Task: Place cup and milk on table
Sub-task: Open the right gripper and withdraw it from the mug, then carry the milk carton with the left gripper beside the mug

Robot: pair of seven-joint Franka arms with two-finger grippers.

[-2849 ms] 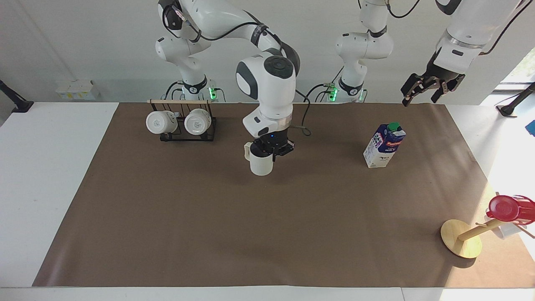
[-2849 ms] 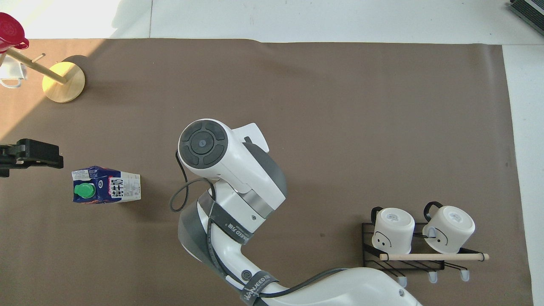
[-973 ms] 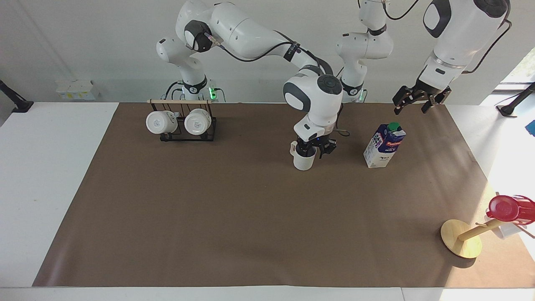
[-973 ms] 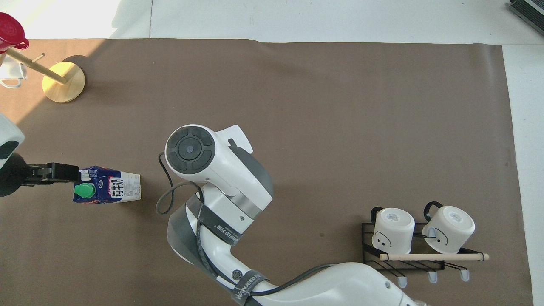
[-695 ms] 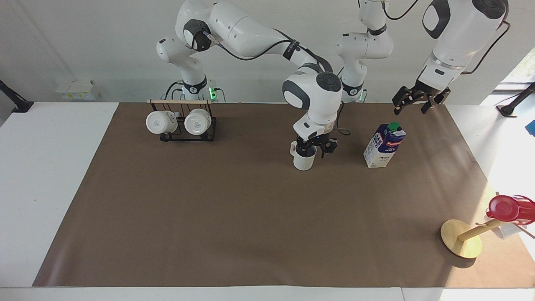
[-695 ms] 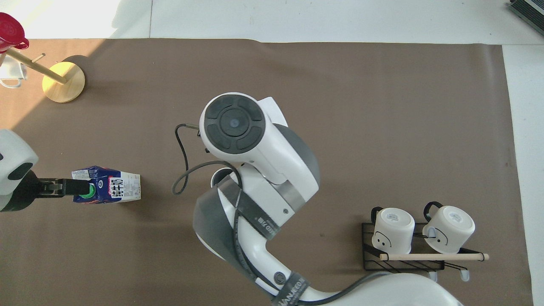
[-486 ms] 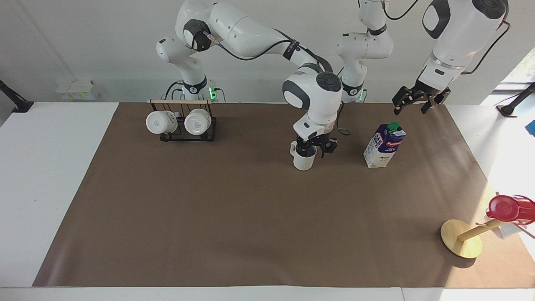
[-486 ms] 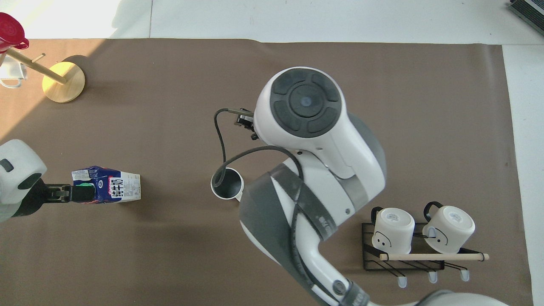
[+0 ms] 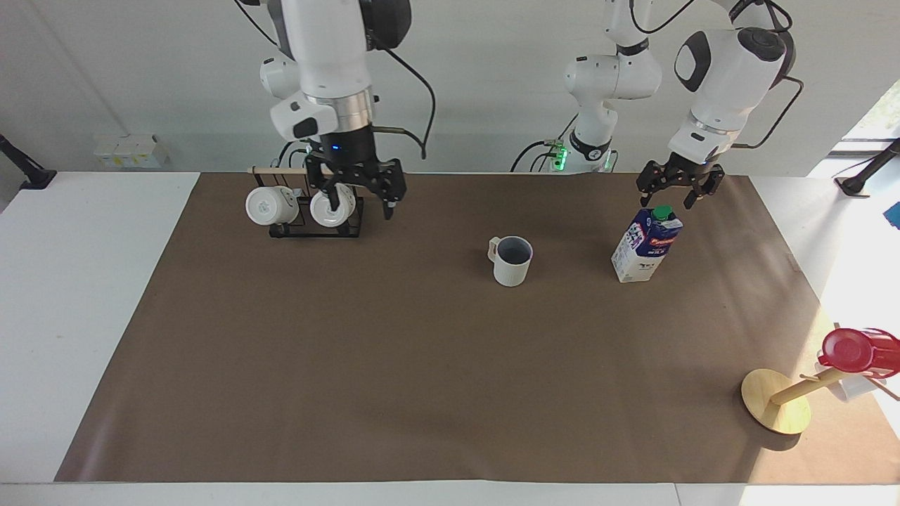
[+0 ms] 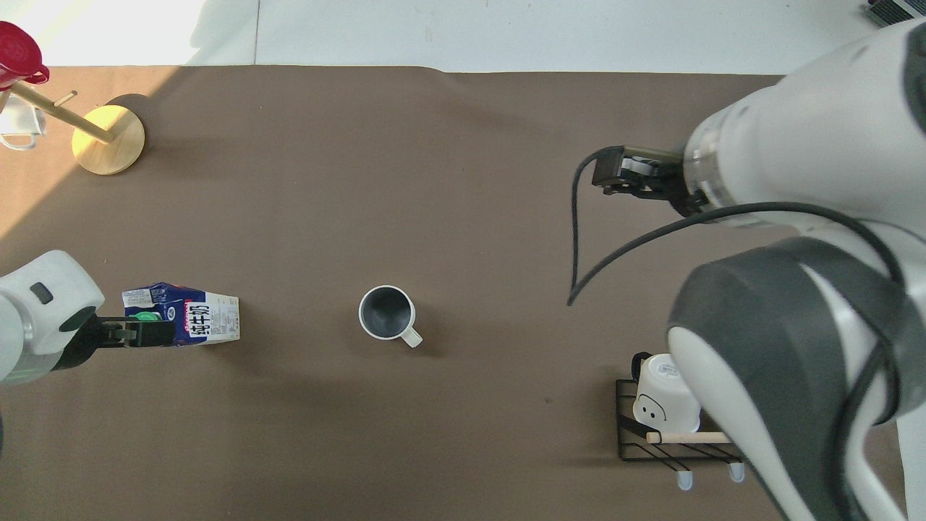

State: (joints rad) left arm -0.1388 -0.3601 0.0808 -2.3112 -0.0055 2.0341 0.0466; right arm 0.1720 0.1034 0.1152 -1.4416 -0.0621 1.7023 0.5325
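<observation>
White table (image 9: 84,295), brown mat (image 9: 394,379)

A plain white wall (image 9: 140,70) stands at the robots' end of the room. Bright light comes in from a window (image 9: 875,116) at the left arm's end and makes a sunny patch there. A small white box (image 9: 130,150) sits low by the wall.

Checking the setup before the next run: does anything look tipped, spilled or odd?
Nothing stands out. The cup and the milk both stand upright on the table, apart from each other, with no spill visible.
</observation>
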